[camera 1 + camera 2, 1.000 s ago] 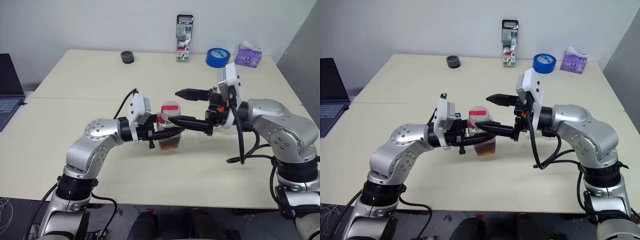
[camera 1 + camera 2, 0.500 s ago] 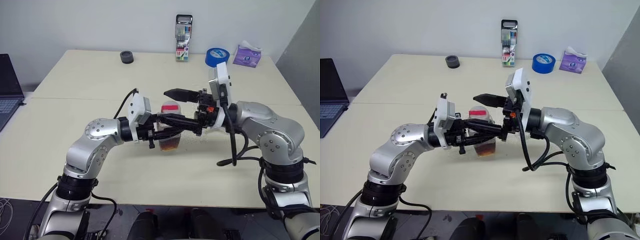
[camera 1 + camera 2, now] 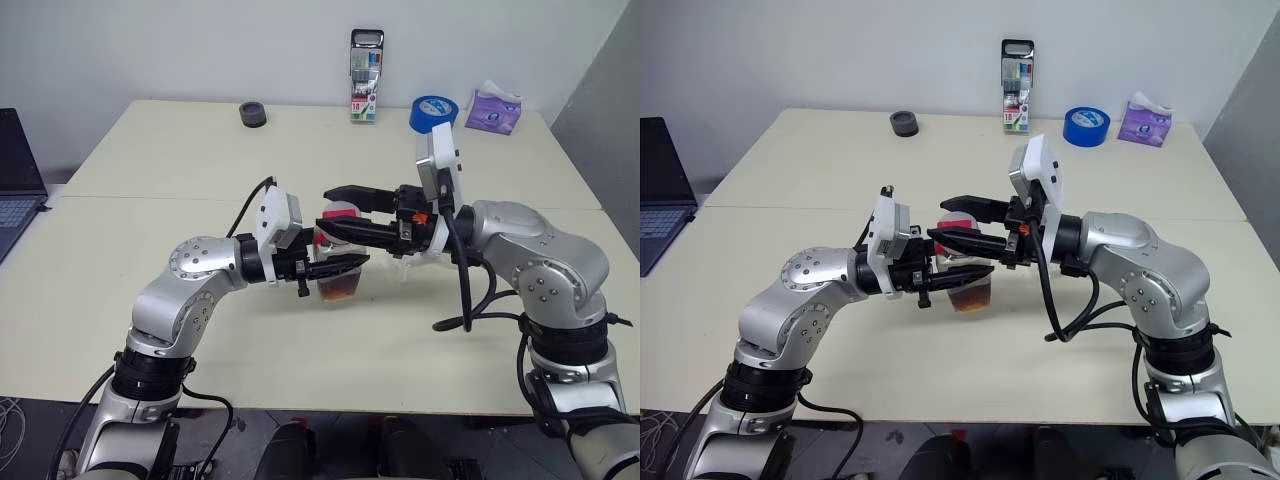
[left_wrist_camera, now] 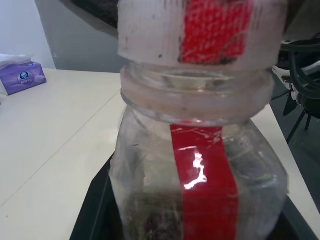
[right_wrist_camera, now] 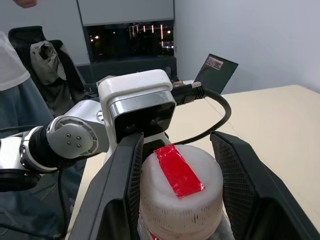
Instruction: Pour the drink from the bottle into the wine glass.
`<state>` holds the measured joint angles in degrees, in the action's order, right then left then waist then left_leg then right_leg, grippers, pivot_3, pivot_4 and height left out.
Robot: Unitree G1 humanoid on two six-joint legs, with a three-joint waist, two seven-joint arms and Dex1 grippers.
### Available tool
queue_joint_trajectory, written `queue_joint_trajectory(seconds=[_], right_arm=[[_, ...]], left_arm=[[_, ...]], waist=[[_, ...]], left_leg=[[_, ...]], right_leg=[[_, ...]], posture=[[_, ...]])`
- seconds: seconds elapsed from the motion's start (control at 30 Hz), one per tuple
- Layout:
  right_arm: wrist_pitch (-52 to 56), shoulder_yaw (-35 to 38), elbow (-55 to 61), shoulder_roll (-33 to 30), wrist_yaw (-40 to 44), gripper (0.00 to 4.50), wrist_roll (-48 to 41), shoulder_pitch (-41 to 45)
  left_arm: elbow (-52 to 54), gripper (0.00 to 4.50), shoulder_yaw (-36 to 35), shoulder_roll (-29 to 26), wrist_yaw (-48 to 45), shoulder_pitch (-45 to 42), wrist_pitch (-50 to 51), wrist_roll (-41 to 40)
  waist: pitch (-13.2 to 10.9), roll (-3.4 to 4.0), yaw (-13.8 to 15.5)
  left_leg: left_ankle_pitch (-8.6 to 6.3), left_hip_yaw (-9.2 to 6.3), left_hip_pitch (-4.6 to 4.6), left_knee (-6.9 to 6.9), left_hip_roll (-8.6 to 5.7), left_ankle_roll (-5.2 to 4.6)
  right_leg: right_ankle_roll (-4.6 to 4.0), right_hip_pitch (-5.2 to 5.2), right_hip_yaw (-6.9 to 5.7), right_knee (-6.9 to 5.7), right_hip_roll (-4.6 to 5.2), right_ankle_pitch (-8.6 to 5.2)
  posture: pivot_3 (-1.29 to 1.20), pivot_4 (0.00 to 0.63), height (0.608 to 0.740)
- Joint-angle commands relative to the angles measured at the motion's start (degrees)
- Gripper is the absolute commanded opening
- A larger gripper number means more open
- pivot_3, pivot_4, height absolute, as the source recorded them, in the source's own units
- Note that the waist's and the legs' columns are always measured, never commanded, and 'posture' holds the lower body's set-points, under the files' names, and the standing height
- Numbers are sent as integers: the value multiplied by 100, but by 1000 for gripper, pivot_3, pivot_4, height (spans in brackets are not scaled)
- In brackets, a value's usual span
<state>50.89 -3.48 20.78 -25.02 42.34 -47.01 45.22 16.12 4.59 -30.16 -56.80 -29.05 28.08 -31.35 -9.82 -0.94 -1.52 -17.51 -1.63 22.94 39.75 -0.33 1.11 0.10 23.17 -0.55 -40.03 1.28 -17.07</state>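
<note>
The bottle [image 3: 338, 262], a small clear one with a red label strip [image 4: 207, 185], stands upright on the table with my left gripper [image 3: 345, 265] shut on its body. The drink [image 3: 340, 288] is a shallow dark red-brown layer at its bottom. My right gripper [image 3: 322, 208] reaches in level from the right, and its fingers [image 5: 125, 190] press both sides of the red-and-white cap [image 5: 180, 185]. The wine glass is mostly hidden behind my right wrist; a clear bit [image 3: 405, 262] shows just below it.
Along the table's far edge stand a tall clear marker case [image 3: 367, 62], a blue tape roll [image 3: 434, 113], a purple tissue pack [image 3: 496, 110] and a small black ring [image 3: 253, 114]. A laptop [image 3: 15, 170] lies at the far left. A person's white sleeve [image 5: 12, 65] appears in the right wrist view.
My right gripper came in from the right over the cap, and its wide-open fingers closed in on the cap's sides. The left gripper and bottle stayed still.
</note>
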Motion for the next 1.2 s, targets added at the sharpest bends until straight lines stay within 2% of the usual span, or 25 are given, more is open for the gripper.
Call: queue_joint_trajectory(seconds=[0.03,0.13,0.27,0.37,0.43,0.6,0.77,0.93,1.03,1.2], right_arm=[[506,786,-310,23,-371,1801,-793,538],[604,943,-476,-2,-565,1801,-890,596],[-378,413,-164,-454,-149,1801,241,294],[-750,502,-391,-501,-316,1801,637,242],[-1214,541,-710,-623,-474,1801,1207,137],[-2075,915,-1628,-874,-1694,1801,2631,-410],[-2507,1420,-2115,-1012,-2666,1801,3492,-1235],[-2720,1830,-2706,-894,-3299,1801,3855,-1843],[-2299,2051,-2913,-567,-3630,1801,3728,-1935],[-2244,1952,-3233,-35,-3904,1801,3852,-2158]], left_arm=[[235,1744,-43,-10,-49,-44,-119,-58],[223,1744,-39,5,-43,-45,-134,-55],[217,1744,-39,5,-37,-27,-153,-55],[205,1744,-45,8,-32,-24,-163,-49],[199,1744,-46,16,-27,-21,-169,-47],[185,1744,-9,62,-20,-16,-186,-40],[128,1744,34,126,-29,-46,-213,-32],[76,1744,77,179,-68,-86,-228,-34],[38,1744,89,186,-85,-117,-238,-32],[65,1744,104,187,-74,-111,-230,-31]], waist=[[0,0,0],[0,0,2],[0,0,6],[0,0,-7],[0,0,-12],[1,-1,8],[0,0,34],[0,1,24],[0,2,-37],[1,4,-30]], left_leg=[[0,0,-1,0,0,0],[0,0,1,-3,-1,0],[-1,1,4,-3,-2,-1],[-1,5,4,-4,-1,-1],[-1,5,1,-4,0,-1],[1,9,2,-2,-1,1],[11,23,7,-7,0,20],[11,26,3,-9,1,19],[10,32,-4,-10,5,18],[10,32,-8,-12,8,18]], right_leg=[[0,0,0,-1,0,0],[0,0,0,1,1,0],[0,0,0,8,1,0],[0,1,2,4,1,0],[0,1,2,1,0,0],[0,-1,4,3,1,0],[1,3,10,8,3,-1],[1,0,12,4,2,0],[1,0,19,-2,-4,0],[0,0,22,-7,-8,-1]], posture=[[0,150,740],[0,150,740],[0,150,740],[0,150,740],[0,150,740],[0,150,740],[0,150,740],[0,150,740],[0,150,740],[0,150,740]])
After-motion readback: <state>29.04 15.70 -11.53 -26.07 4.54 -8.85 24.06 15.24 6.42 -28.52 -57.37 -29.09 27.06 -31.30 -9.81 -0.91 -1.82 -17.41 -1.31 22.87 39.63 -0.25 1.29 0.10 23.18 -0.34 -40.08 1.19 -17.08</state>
